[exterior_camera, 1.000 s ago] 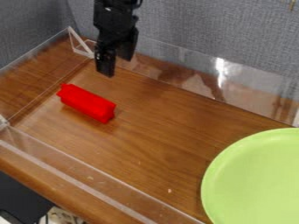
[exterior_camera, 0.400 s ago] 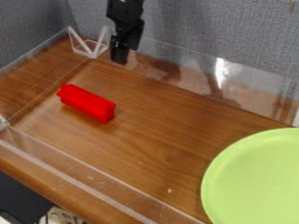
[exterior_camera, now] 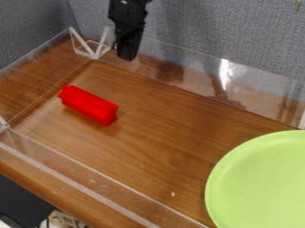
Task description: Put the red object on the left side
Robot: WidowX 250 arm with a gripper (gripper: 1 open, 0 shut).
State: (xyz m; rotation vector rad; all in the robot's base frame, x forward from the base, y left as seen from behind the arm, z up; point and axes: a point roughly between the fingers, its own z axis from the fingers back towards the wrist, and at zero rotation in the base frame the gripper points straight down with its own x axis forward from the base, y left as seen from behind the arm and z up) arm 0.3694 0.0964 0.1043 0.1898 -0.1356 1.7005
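the arm (exterior_camera: 128,11) above the jaws runs out past the top edge. well off to the lower right of the jaws, the lime-green plate (exterior_camera: 256,183) is cut by the right and bottom edges.

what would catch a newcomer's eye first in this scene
The bright red block lies alone on the wooden tabletop, left of centre. A large lime-green plate fills the lower right corner, cut off by the frame. The black pincer hangs shut at the top, by the rear acrylic wall, apart from the block.
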